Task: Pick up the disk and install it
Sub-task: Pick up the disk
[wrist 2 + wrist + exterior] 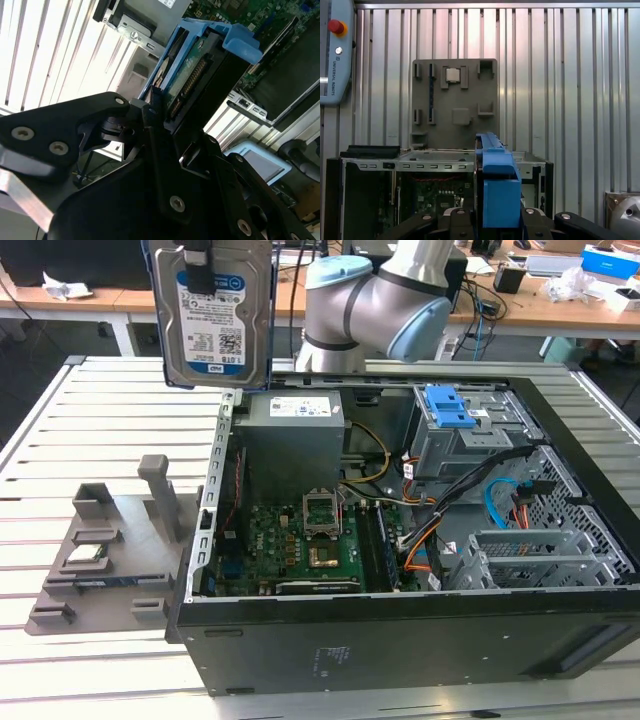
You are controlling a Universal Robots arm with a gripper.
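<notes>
The disk (218, 325), a silver hard drive with a white-and-blue label and a blue plastic frame, hangs upright high above the back left corner of the open computer case (400, 630). My gripper (204, 280) is shut on its upper edge, one black finger lying across the label. In the second wrist view the disk (200, 70) sticks out from between the black fingers (152, 107), connector edge showing. In the first wrist view the disk's blue frame (497, 185) stands edge-on above the case's wall, with my gripper (497, 222) clamped around it.
A grey cage with a blue latch (447, 412) sits at the case's back right, beside the power supply (295, 440) and motherboard (310, 540). On the exterior view's left, a grey fixture tray (120, 540) holds a processor chip (85, 557). A slatted metal table (110, 420) lies underneath.
</notes>
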